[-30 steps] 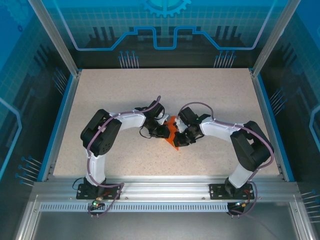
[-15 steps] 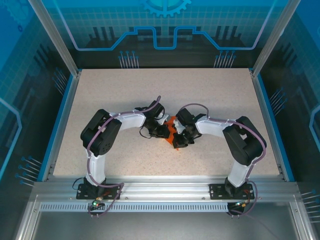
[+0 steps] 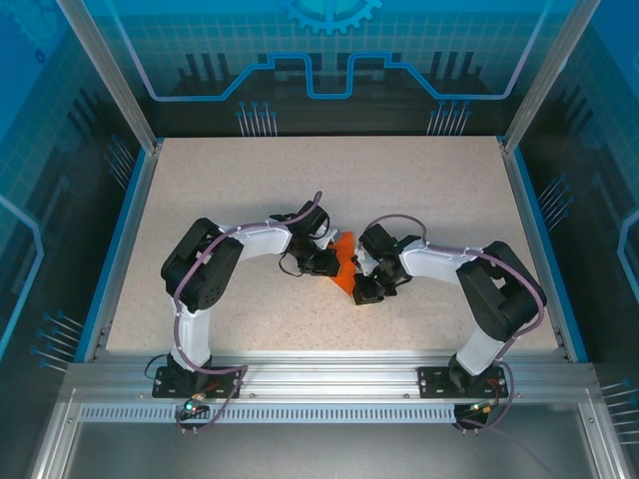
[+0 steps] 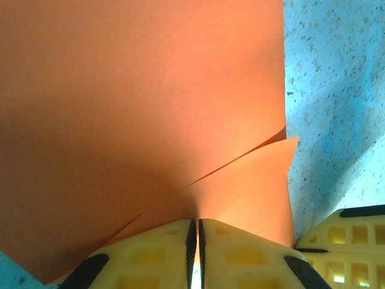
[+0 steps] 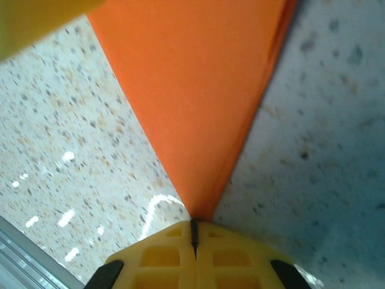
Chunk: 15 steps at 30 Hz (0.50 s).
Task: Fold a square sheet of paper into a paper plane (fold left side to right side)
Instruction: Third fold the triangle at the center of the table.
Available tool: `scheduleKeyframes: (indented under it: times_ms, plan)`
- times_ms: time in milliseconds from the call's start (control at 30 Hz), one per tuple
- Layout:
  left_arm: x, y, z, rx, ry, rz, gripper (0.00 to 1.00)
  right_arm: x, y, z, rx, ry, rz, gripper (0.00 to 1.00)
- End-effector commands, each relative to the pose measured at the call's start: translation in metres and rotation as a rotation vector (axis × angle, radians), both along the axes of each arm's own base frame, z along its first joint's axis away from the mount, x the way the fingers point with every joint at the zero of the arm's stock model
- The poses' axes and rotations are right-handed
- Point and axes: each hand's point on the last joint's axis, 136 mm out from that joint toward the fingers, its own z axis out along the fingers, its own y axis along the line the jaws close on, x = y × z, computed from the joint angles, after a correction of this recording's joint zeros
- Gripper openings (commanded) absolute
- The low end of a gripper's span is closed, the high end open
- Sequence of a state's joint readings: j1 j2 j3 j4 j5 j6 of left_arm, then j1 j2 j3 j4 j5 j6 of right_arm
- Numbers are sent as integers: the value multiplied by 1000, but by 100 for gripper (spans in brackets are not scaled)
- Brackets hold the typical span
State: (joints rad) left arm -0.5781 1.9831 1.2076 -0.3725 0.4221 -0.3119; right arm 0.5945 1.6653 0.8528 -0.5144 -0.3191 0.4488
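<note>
The orange paper (image 3: 344, 267) is a small creased shape held just above the table centre between both grippers. My left gripper (image 3: 330, 261) is nearly shut on its left part; in the left wrist view the folded layers of paper (image 4: 144, 108) fan out from the nearly closed yellow fingers (image 4: 240, 253). My right gripper (image 3: 361, 283) is shut on the paper's near pointed corner; in the right wrist view the orange paper (image 5: 192, 96) narrows to a tip pinched between the yellow fingers (image 5: 162, 256).
The speckled beige table (image 3: 429, 200) spreads around the arms, bounded by blue rails (image 3: 120, 239) on the sides and an aluminium frame (image 3: 329, 384) at the near edge. The other gripper's yellow finger (image 4: 355, 235) shows at the left wrist view's lower right.
The right gripper has shifted slightly nearer and rightward with the paper's tip, and its elbow swung back out to the right. The left arm has stayed put.
</note>
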Motion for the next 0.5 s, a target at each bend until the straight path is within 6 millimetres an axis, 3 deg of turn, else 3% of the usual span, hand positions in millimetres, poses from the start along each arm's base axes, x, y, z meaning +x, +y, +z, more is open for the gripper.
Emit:
scheduleKeyframes:
  times_ms: [0,100,233,367,467]
  plan:
    - [5,6,-3,42,3,20,19,-14,-14,8,-27,29,-7,0]
    - [8,-6,28,-42,-14,21,25,4,-3,33,59,-85,5,0]
    - [16,-5,68,-117,-47,63,33,31,-4,53,95,-226,-4,6]
    - [24,21,85,-143,-49,171,44,57,-7,60,79,-354,1,20]
    - [24,48,79,-121,-28,255,51,70,-1,61,94,-409,19,26]
